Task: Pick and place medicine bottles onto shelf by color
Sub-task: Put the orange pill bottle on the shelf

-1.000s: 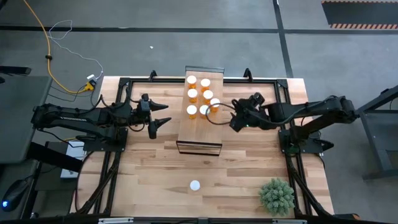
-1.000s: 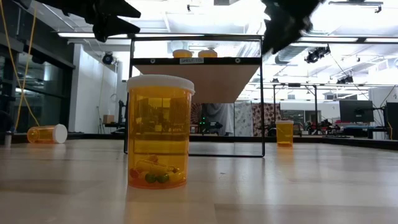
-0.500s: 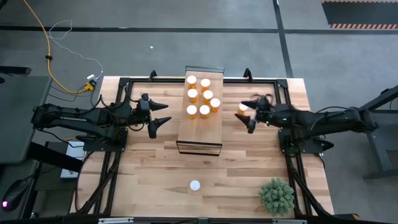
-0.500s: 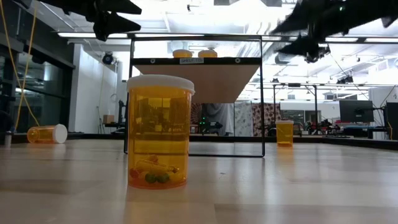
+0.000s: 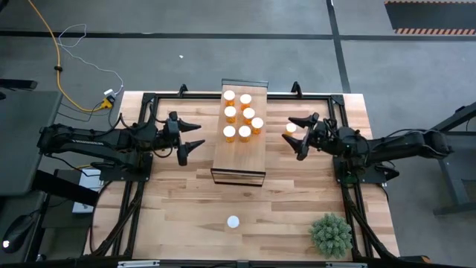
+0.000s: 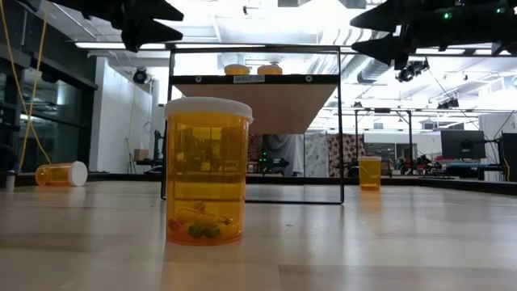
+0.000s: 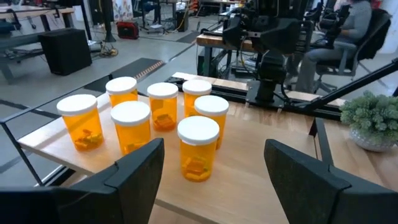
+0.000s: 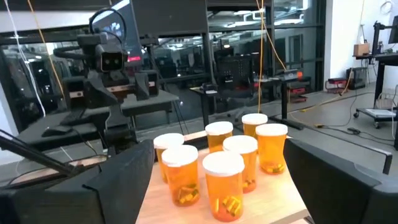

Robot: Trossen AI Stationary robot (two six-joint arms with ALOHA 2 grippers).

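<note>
With seven medicine bottles (image 5: 241,116) sitting on the shelf (image 5: 239,156), both empty grippers are hovering spread apart, left gripper (image 5: 195,137) at nine o'clock, right gripper (image 5: 296,135) at three.

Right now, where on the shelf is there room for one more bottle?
The near half of the shelf is bare, from the last bottles to its front edge. The far half is crowded with seven medicine bottles. One bottle stands on the table by the right gripper.

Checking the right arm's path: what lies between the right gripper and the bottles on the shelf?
In the high view, one loose medicine bottle on the table beside the open right gripper; otherwise bare tabletop up to the shelf.
</note>
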